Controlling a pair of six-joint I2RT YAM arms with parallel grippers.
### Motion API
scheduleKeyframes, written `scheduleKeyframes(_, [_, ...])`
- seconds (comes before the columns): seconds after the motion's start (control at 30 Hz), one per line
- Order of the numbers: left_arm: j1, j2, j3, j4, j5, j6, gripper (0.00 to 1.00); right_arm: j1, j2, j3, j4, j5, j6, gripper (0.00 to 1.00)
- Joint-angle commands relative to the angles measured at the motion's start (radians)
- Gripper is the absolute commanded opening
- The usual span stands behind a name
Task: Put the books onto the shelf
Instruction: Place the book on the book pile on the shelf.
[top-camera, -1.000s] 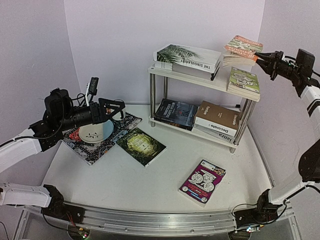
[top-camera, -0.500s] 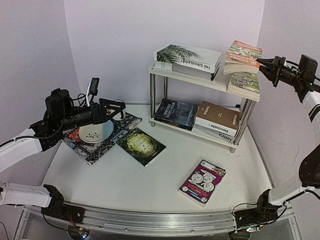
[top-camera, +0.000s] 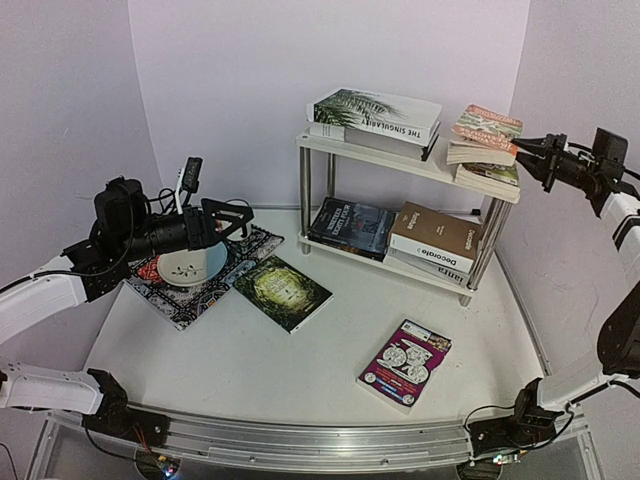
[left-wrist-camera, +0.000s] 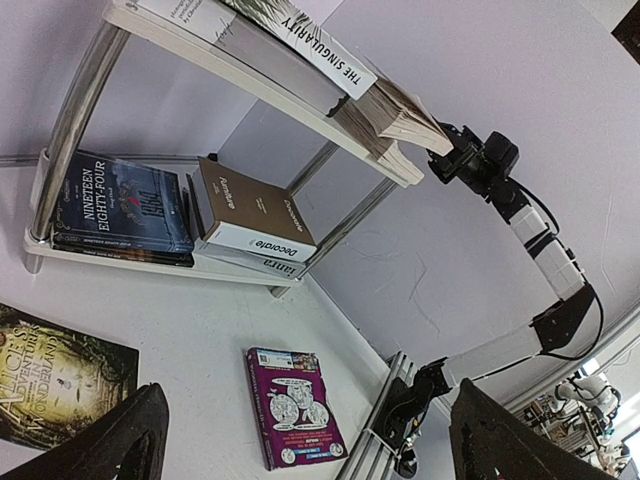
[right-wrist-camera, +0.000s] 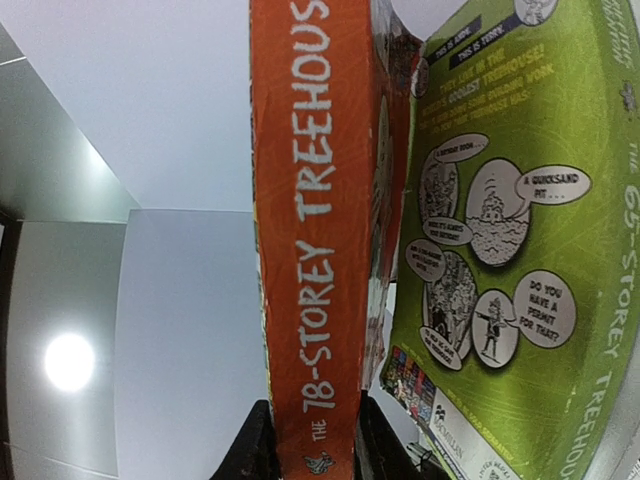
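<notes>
The shelf (top-camera: 395, 155) stands at the back right. On its top board lie a white palm-leaf book (top-camera: 375, 112) and a lime green book (top-camera: 492, 173). My right gripper (top-camera: 522, 150) is shut on the spine edge of an orange book (top-camera: 485, 128), which rests over the lime green one with its held edge slightly raised. The right wrist view shows the orange spine (right-wrist-camera: 310, 250) between my fingers (right-wrist-camera: 255, 445), beside the lime cover (right-wrist-camera: 500, 250). A dark book (top-camera: 352, 225) and a brown book (top-camera: 435, 235) fill the lower tier. A dark green book (top-camera: 282, 291) and a magenta book (top-camera: 405, 363) lie on the table. My left gripper (top-camera: 225, 222) hangs open and holds nothing.
A patterned placemat (top-camera: 185, 300) with a pale bowl (top-camera: 190, 265) lies at the left, under my left gripper. The right wall is close behind my right arm. A metal rail (top-camera: 320, 440) runs along the near table edge.
My right gripper has come down and drawn back a little, and the orange book has sunk from a raised tilt onto the lime green book. The left arm has barely moved.
</notes>
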Motion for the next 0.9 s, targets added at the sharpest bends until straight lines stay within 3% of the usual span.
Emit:
scheduleKeyframes(0.0, [-0.003,0.006,0.034,0.017,0.016,0.01,0.99,-0.014,-0.068,-0.008,0.112,-0.057,-0.037,0.01])
scheduleKeyframes(0.4, [-0.003,0.03,0.049,0.017,0.041,0.03,1.0,-0.058,-0.06,-0.068,0.099,-0.087,-0.049,0.07])
scheduleKeyframes(0.87, [-0.004,0.062,0.062,0.017,0.067,0.049,1.0,-0.073,0.026,-0.022,0.073,-0.125,-0.069,0.14])
